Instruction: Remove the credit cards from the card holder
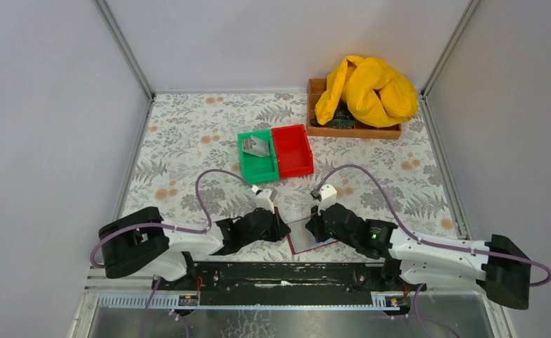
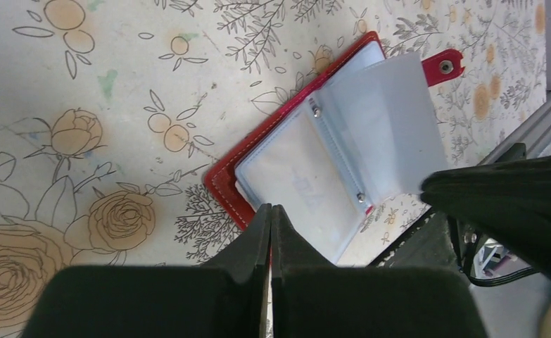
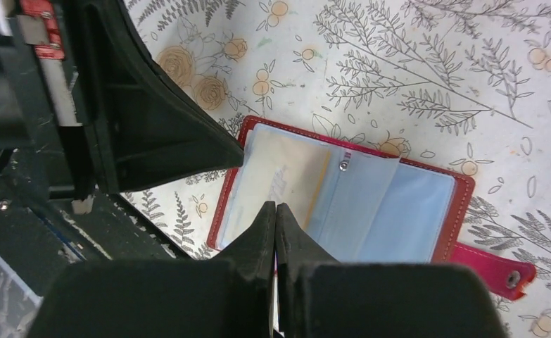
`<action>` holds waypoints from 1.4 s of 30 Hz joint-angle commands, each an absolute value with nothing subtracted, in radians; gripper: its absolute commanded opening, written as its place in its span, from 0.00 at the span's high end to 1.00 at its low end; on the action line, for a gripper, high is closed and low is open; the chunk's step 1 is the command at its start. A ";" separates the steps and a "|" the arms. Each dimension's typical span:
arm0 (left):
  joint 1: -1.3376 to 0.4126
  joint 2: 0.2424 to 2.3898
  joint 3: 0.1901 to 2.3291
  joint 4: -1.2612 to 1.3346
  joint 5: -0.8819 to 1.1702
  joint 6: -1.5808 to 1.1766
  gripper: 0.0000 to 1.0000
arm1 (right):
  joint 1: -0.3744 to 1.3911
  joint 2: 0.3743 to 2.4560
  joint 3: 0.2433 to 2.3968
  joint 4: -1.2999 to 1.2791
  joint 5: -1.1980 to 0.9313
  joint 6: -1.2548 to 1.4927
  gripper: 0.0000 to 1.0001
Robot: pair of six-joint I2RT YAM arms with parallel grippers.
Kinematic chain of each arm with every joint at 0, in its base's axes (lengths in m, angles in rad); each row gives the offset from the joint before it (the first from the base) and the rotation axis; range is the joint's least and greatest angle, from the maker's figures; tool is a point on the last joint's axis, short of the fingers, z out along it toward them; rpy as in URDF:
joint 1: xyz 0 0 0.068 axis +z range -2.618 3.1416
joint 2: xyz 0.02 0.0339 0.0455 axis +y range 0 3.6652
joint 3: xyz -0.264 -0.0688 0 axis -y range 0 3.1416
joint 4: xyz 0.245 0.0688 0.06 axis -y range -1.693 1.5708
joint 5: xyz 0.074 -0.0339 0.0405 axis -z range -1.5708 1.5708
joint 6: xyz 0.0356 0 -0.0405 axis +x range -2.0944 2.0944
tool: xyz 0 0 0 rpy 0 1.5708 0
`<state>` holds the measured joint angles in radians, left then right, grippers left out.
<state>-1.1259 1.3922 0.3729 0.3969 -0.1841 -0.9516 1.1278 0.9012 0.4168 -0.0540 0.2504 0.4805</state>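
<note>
A: Where's the card holder (image 1: 306, 236)?

B: It lies open and flat at the near edge of the table (image 1: 188, 134), just beside the dark rail (image 1: 279, 271) between the arm bases. Its long axis runs left to right between the two grippers, slightly skewed from that edge. The snap tab (image 3: 504, 271) sticks out on the right arm's side.

A: And inside?

B: A tan card (image 3: 286, 183) sits in the left pocket, and one clear sleeve (image 2: 392, 120) stands lifted.

A: The grippers?

B: The left gripper (image 2: 271, 211) is clenched, with its tips at the holder's red border. The right gripper (image 3: 276, 210) is also clenched, at the lifted sleeve. I can't tell whether either one pinches anything.

A: Is there room?

B: It's tight on both sides. Bare floral cloth opens beyond, up to the green bin (image 1: 258, 169) and red bin (image 1: 293, 155), which touch each other. A wooden tray (image 1: 357, 131) with a yellow cloth (image 1: 367, 88) sits well apart, far right.
</note>
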 commanded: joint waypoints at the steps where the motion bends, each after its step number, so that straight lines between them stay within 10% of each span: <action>1: -1.132 1.408 0.369 0.486 -0.188 -0.966 1.00 | 1.137 1.011 0.461 -0.002 0.287 0.481 0.93; 5: -1.132 1.422 0.370 0.492 -0.182 -0.968 1.00 | 1.137 1.100 0.447 0.038 0.275 0.509 0.58; 12: -1.132 1.405 0.340 0.491 -0.167 -0.985 1.00 | 1.134 1.084 0.422 0.021 0.369 0.566 0.99; 42: -1.133 1.419 0.349 0.501 -0.105 -1.016 1.00 | 1.077 1.131 0.350 0.084 0.316 0.568 1.00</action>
